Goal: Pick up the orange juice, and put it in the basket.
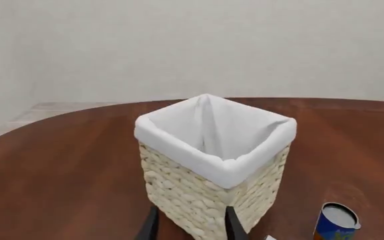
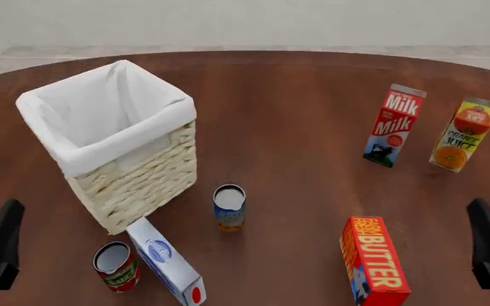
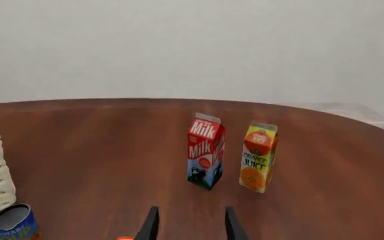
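Round dark reddish-brown wooden table [image 2: 296, 108], glossy surface with soft, diffuse reflections. Plain off-white wall [image 2: 245, 22] behind it, no features visible. Pale tiled floor [image 2: 41, 54] shows past the table's far edge. Lighting even, shadows faint.

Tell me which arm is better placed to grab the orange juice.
Right. The orange juice stands on the table's right side, ahead of the right gripper, whose fingers are open. The left gripper faces the basket.
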You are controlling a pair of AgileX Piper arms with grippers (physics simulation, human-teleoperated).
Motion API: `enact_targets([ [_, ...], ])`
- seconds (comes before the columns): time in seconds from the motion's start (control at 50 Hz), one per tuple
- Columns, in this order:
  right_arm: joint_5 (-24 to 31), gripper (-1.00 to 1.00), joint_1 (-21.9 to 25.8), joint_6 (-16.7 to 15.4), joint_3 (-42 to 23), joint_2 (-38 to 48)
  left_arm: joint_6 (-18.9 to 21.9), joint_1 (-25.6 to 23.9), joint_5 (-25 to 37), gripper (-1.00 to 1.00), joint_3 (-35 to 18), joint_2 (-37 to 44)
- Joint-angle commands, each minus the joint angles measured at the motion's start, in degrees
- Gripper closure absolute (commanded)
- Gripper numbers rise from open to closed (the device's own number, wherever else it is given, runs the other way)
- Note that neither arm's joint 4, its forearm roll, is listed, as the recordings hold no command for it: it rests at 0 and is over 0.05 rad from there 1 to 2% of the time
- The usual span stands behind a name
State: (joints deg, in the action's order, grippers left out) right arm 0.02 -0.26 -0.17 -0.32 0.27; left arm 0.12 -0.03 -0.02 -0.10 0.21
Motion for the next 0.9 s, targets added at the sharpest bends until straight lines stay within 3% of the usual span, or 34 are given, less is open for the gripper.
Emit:
enact_targets([
  [0.02,-1.2,-1.0,0.3,0.2,0.1,1.6,1.1,-0.1,-0.3,-1.0,-0.3,-0.2],
  [0.24,-8.8,-1.0,-0.5,-0.5,0.2,9.5,0.9,-0.3,-0.3,-1.0,-0.6,-0.2],
  [0.42,-28.0,-1.0,-3.7,-0.6,0.3,30.4,0.6,0.0,-0.1,-1.0,-1.3,-0.2],
  [0.5,-39.2,-1.0,-5.6,-0.1,0.3,43.2,0.8,0.0,0.0,-1.0,-1.3,-0.2],
  [0.52,-40.6,-1.0,-6.5,1.3,0.3,43.9,0.8,0.3,-0.2,-1.0,-1.3,-0.2],
  [0.6,-47.9,-1.0,-8.4,0.5,0.1,51.8,0.7,0.2,0.0,-1.0,-1.2,-0.2],
  [0.78,-58.6,-1.0,-10.1,-0.9,-1.8,66.5,0.7,0.3,0.2,-1.0,-1.6,-0.2],
  [0.9,-61.1,-1.0,-11.5,-1.1,-5.1,74.9,0.9,0.5,0.1,-1.0,-1.6,-0.2],
])
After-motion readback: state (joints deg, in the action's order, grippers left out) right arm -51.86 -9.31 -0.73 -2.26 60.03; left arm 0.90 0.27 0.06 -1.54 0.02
